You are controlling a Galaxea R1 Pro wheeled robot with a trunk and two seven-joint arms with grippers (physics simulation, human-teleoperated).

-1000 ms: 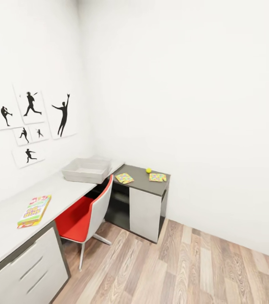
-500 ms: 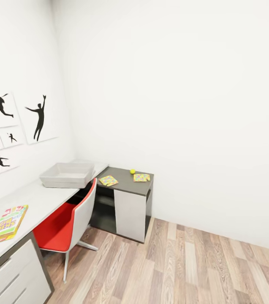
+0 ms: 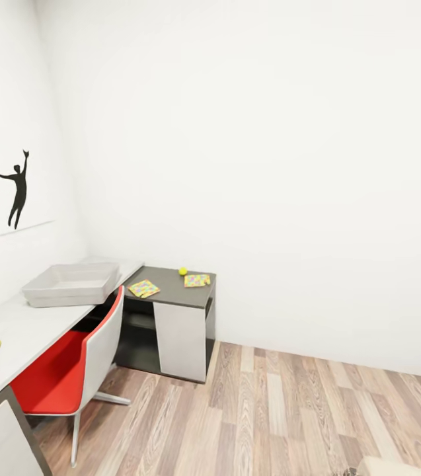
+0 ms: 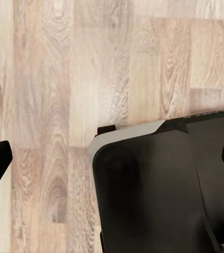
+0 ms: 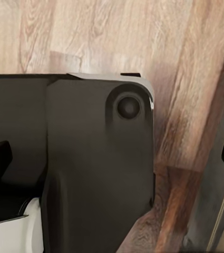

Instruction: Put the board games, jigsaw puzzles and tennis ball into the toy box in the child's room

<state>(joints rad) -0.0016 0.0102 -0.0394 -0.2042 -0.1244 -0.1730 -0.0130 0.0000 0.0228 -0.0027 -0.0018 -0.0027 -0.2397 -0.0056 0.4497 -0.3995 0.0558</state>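
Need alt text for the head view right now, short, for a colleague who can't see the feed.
A grey toy box sits on a long white desk along the left wall; beyond it a dark side table holds two jigsaw puzzles and a tennis ball. A red chair is tucked under the desk, on a wood floor.

I am looking at a child's bedroom or study corner in a home. White walls meet a wood-plank floor. A black sports silhouette picture hangs above a long white desk, with a red-seated chair pushed under it. A dark side cabinet stands in the corner. Toys confirm it: colourful jigsaw puzzles, a tennis ball, a grey toy box.
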